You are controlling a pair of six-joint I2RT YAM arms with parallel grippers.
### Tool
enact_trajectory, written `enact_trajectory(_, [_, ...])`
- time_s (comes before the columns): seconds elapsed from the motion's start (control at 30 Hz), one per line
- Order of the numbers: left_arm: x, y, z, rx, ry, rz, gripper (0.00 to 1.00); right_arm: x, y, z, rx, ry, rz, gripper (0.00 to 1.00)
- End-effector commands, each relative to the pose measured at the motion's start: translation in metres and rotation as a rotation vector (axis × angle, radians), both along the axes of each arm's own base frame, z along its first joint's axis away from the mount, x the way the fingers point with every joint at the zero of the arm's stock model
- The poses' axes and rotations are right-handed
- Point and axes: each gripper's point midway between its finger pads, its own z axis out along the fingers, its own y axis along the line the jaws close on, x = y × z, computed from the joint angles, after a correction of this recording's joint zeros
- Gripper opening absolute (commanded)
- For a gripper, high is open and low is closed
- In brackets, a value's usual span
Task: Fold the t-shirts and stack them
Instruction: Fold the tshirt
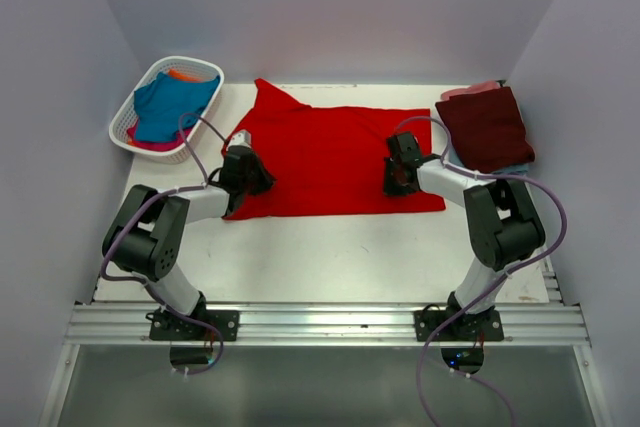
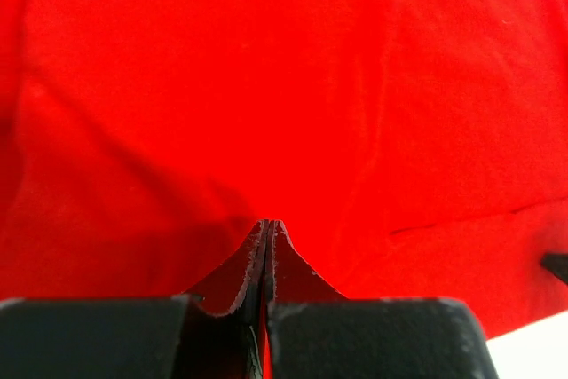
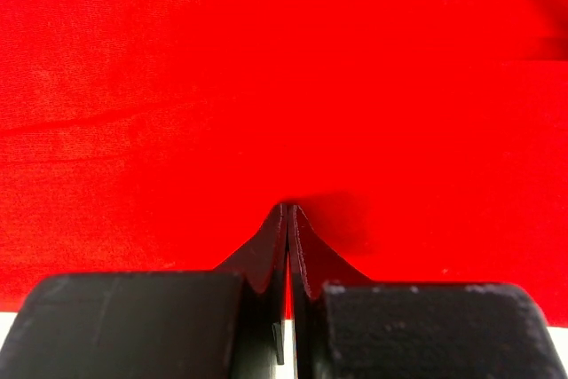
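Observation:
A large bright red t-shirt [image 1: 325, 157] lies spread flat in the middle of the white table, one sleeve pointing to the back wall. My left gripper [image 1: 255, 177] is shut, its tips resting on the shirt's left part [image 2: 284, 86]; the closed tips show in the left wrist view [image 2: 269, 222]. My right gripper [image 1: 395, 179] is shut, its tips on the shirt's right part [image 3: 284, 68]; its closed tips show in the right wrist view [image 3: 289, 207]. A folded dark maroon t-shirt [image 1: 487, 127] tops a stack at the far right, with pink [image 1: 470, 90] and pale blue [image 1: 515, 165] edges under it.
A white lattice basket [image 1: 125, 125] stands at the far left and holds a teal t-shirt [image 1: 170, 105], an orange one [image 1: 182, 74] and a pink one [image 1: 150, 142]. Bare white table [image 1: 330, 257] lies between the red shirt and the arm bases. Grey walls enclose three sides.

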Motion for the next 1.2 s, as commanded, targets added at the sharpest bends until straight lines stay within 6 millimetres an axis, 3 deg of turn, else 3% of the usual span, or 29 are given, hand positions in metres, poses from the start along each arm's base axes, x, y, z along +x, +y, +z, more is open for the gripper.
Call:
enact_trajectory(0.0, [-0.003, 0.017, -0.014, 0.05, 0.058, 0.095, 0.0, -0.023, -0.007, -0.011, -0.04, 0.096, 0.019, 0.0])
enact_trajectory(0.17, [0.0, 0.029, -0.031, 0.074, 0.121, 0.165, 0.0, -0.06, -0.009, -0.024, -0.053, 0.237, 0.067, 0.0])
enact_trajectory(0.33, [0.021, 0.034, -0.037, 0.067, 0.139, 0.193, 0.0, -0.099, 0.009, -0.033, -0.036, 0.343, 0.126, 0.0])
enact_trajectory(0.57, [0.072, 0.025, -0.027, 0.046, 0.111, 0.148, 0.0, -0.161, 0.055, -0.04, 0.009, 0.453, 0.276, 0.0])
enact_trajectory(0.63, [0.076, 0.026, -0.036, 0.051, 0.135, 0.138, 0.0, -0.178, 0.066, -0.043, 0.039, 0.479, 0.299, 0.0])
enact_trajectory(0.73, [0.082, 0.026, -0.032, 0.046, 0.129, 0.131, 0.0, -0.184, 0.063, -0.047, -0.004, 0.48, 0.308, 0.0])
enact_trajectory(0.87, [0.064, 0.034, -0.034, 0.064, 0.156, 0.132, 0.0, -0.176, 0.057, -0.046, -0.06, 0.468, 0.29, 0.0])
enact_trajectory(0.9, [0.061, 0.037, -0.027, 0.066, 0.148, 0.137, 0.0, -0.169, 0.058, -0.042, -0.074, 0.445, 0.28, 0.0])
enact_trajectory(0.97, [0.039, 0.044, -0.036, 0.09, 0.198, 0.136, 0.0, -0.167, 0.055, -0.036, -0.094, 0.446, 0.255, 0.0])
enact_trajectory(1.0, [0.034, 0.049, -0.027, 0.096, 0.187, 0.145, 0.0, -0.16, 0.048, -0.032, -0.139, 0.42, 0.224, 0.0])
enact_trajectory(1.07, [0.003, 0.059, -0.037, 0.126, 0.255, 0.156, 0.0, -0.154, 0.043, -0.027, -0.17, 0.397, 0.195, 0.0])
enact_trajectory(1.1, [-0.003, 0.061, -0.025, 0.126, 0.235, 0.162, 0.0, -0.149, 0.039, -0.023, -0.194, 0.379, 0.176, 0.0])
enact_trajectory(1.17, [-0.027, 0.067, -0.023, 0.136, 0.256, 0.167, 0.0, -0.144, 0.034, -0.019, -0.214, 0.361, 0.146, 0.0])
